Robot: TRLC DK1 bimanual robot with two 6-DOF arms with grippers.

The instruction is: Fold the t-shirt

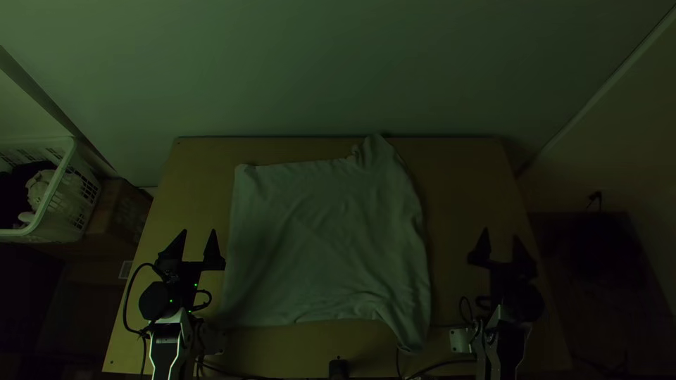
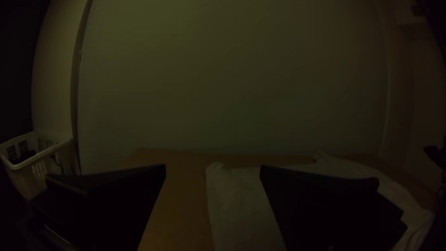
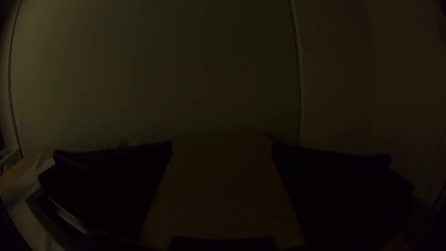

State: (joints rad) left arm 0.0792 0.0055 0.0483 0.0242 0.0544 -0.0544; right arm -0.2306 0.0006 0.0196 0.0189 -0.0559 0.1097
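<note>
The pale t-shirt (image 1: 324, 239) lies spread on the middle of the table, lightly wrinkled, its hem side towards the left and its sleeve-like corners sticking out at the right, far and near. My left gripper (image 1: 198, 236) stands open beside the cloth's left edge, not touching it. Over on the right, my right gripper (image 1: 501, 238) is open too, apart from the cloth. In the left wrist view the t-shirt (image 2: 241, 200) appears beyond the left gripper (image 2: 213, 169), nothing between its fingers. The right wrist view has the t-shirt (image 3: 28, 204) past one finger of the right gripper (image 3: 222, 148).
Bare wood of the table (image 1: 465, 176) borders the cloth on all sides. A white basket (image 1: 53, 200) with things in it stands off the table's left side. Dark cables (image 1: 443, 363) and a small black object (image 1: 339, 368) lie at the near edge.
</note>
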